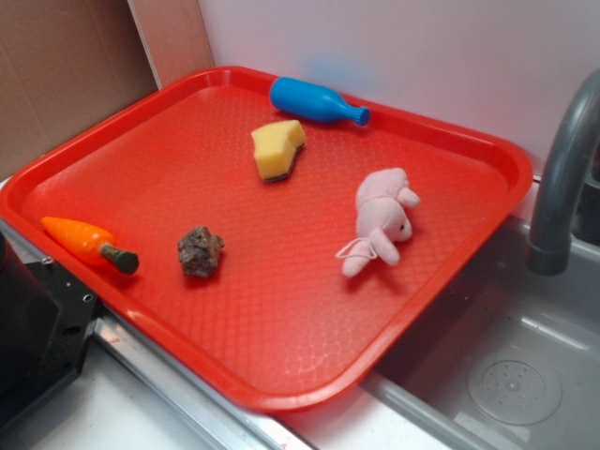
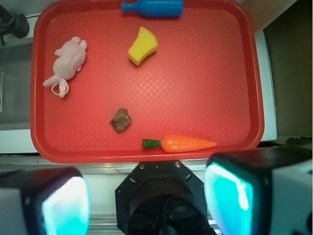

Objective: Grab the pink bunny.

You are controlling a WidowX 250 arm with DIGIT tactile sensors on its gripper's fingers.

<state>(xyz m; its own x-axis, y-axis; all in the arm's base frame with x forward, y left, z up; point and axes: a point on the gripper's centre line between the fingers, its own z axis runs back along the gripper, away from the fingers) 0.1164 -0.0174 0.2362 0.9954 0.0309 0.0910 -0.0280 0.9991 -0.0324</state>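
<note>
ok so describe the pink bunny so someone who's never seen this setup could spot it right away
Start at the red tray beside the sink. On the tray's sink-side half, nearest the grey faucet, the pink bunny lies on its side, apart from everything else. It is the only soft, pale pink thing there; its neighbours are a yellow sponge, a blue bottle, a brown lump and an orange carrot.

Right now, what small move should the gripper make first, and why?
Probably move forward and toward the sink side, above the pink bunny. The gripper is open, holds nothing, and sits near the tray edge by the carrot, far from the bunny.
</note>
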